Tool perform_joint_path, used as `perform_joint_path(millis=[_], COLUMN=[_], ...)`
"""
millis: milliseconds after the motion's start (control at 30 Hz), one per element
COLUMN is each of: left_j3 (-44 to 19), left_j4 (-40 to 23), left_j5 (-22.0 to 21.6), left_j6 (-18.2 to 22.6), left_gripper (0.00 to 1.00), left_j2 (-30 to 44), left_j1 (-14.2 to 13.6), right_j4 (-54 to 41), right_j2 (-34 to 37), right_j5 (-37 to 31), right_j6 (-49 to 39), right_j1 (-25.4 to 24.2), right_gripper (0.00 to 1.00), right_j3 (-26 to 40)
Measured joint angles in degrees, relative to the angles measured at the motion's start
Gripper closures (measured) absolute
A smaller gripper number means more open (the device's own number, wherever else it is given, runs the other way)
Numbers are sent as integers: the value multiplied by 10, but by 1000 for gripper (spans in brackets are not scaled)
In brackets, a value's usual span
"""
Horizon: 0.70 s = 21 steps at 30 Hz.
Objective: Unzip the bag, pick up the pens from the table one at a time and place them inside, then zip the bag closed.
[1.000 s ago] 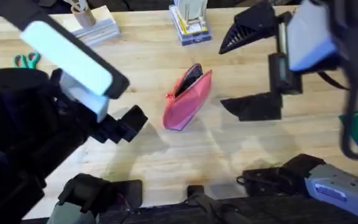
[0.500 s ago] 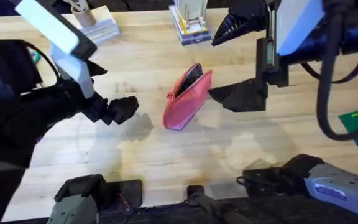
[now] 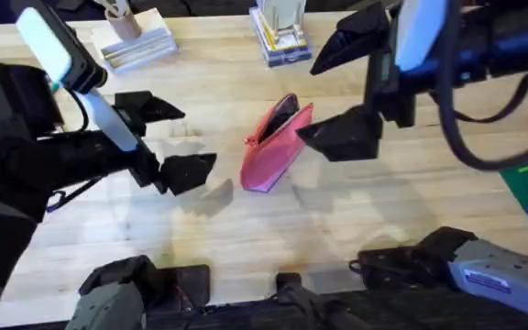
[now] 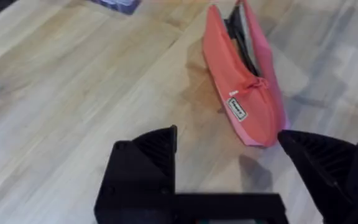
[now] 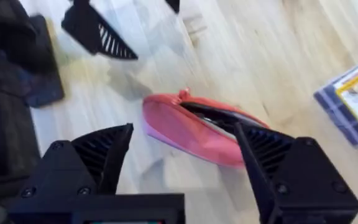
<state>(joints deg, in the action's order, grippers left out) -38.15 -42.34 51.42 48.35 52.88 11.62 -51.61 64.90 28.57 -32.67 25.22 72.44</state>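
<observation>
Two grippers: both hang above the counter (image 3: 246,229) with their fingers spread wide and nothing between them.
Bag: the pink bag (image 3: 276,145) lies near the middle of the counter, a little toward the far edge; its zipper is partly open at the far end, with dark contents showing inside the mouth.
Long axis: it runs on a diagonal — the closed tip points toward the near-left corner, the open mouth toward the far-right corner.
Left gripper: the left gripper (image 3: 168,137) sits toward the left edge from the bag, apart from it, facing the closed tip; its wrist view shows the bag (image 4: 244,87) straight ahead, lengthwise.
Right gripper: the right gripper (image 3: 342,92) hovers just beside the bag's right flank, its lower finger well above the fabric — it looks the nearer of the two, and its wrist view has the bag (image 5: 194,127) lying across between its fingers.
Pens: I cannot make out a loose pen on the bare wood.
Open room: bare planks surround the bag on all sides; the stacked boxes (image 3: 278,32) along the far edge stand well apart from it.
Coming move: likely one gripper steadies an end while the other works the zipper along that diagonal.
</observation>
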Motion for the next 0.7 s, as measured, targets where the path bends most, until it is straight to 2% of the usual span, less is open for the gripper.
perform_joint_path(millis=[167,433,600,700], left_j3=[0,0,0,0], left_j4=[-19,-18,-18,-19], left_j5=[0,-88,-111,-111], left_j6=[25,36,41,64], left_gripper=[8,8,8,8], left_j2=[0,0,0,0], left_j1=[0,0,0,0], right_j4=[9,16,39,42], right_j2=[11,11,29,57], right_j5=[30,68,75,75], right_j6=[48,71,109,133], right_j1=[24,36,41,53], right_gripper=[4,4,4,4], right_j3=[0,0,0,0])
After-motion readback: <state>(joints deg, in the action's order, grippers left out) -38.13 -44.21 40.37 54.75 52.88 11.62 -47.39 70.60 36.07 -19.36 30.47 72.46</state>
